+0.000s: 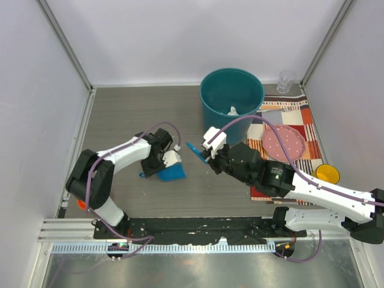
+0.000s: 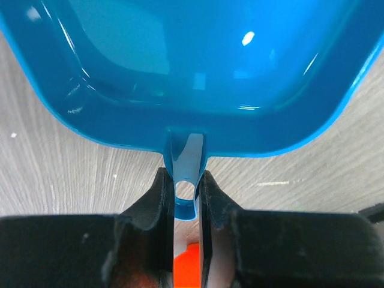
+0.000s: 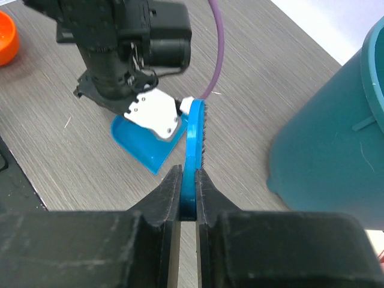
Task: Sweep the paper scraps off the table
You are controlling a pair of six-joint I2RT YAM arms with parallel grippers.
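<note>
My left gripper point(image 1: 163, 163) is shut on the handle of a blue dustpan point(image 1: 172, 174) that rests on the table point(image 1: 126, 114). In the left wrist view the jaws point(image 2: 183, 180) pinch the handle, and the pan point(image 2: 192, 66) looks empty. My right gripper point(image 1: 208, 157) is shut on a blue brush point(image 1: 194, 151), held just right of the dustpan; the right wrist view shows the gripper point(image 3: 188, 180) clamped on the brush point(image 3: 193, 135). One white paper wad point(image 1: 233, 111) lies inside the teal bin point(image 1: 211, 108). A small white bit point(image 1: 177, 147) shows beside the left gripper; I cannot tell what it is.
A striped placemat point(image 1: 306, 117) at the right carries a pink plate point(image 1: 283, 142) and a yellow cup point(image 1: 327, 173). A clear glass point(image 1: 286, 81) stands at the back right. An orange object point(image 1: 80, 204) sits by the left arm's base. White walls enclose the table.
</note>
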